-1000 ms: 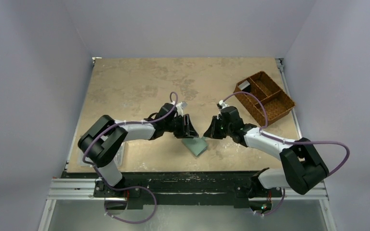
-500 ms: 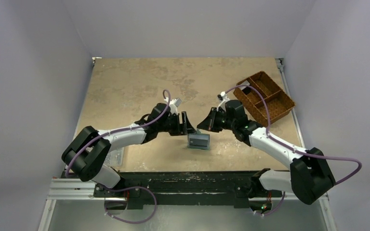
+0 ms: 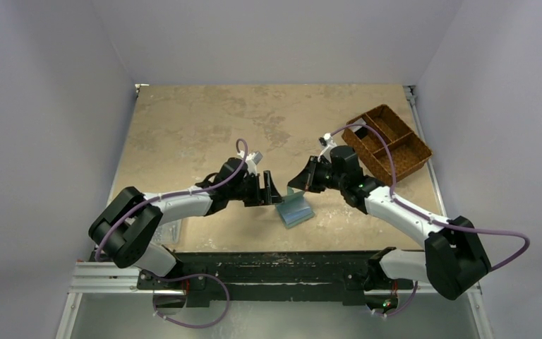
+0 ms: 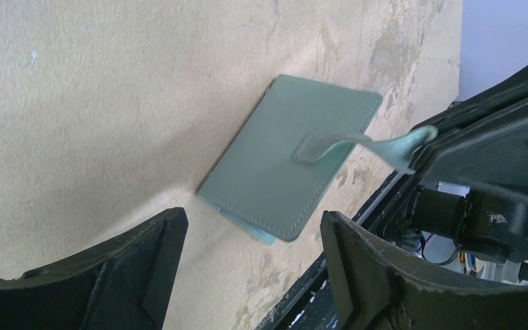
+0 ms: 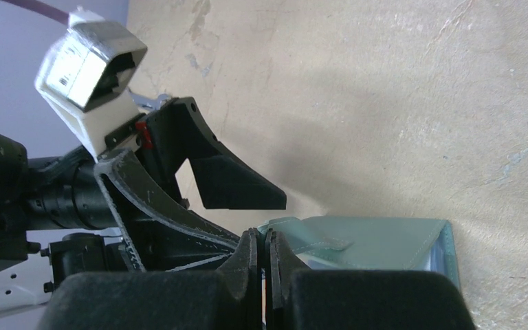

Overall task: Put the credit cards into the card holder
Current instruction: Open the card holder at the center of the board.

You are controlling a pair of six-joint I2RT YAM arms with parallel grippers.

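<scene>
Pinching the strap (image 4: 357, 143) of the card holder (image 3: 295, 210) with the right hand (image 5: 262, 242) clamped tight, holding it raised off the folded wallet lying on the table (image 3: 183, 127) between both arms. Hovering just beside with the left hand (image 3: 271, 189) spread wide, gripping nothing. Seeing no credit cards; likely only beginning, with opening under way and all loading yet to come.

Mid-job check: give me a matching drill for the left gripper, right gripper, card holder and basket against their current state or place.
Things:
1 left gripper
2 right gripper
3 card holder
4 basket

States or places:
A far right of the table
B open, jaws wide apart
C near the front edge, strap pulled out
D shut, pinching the strap

Pairs: 1-B; 2-D; 3-C; 4-A
</scene>
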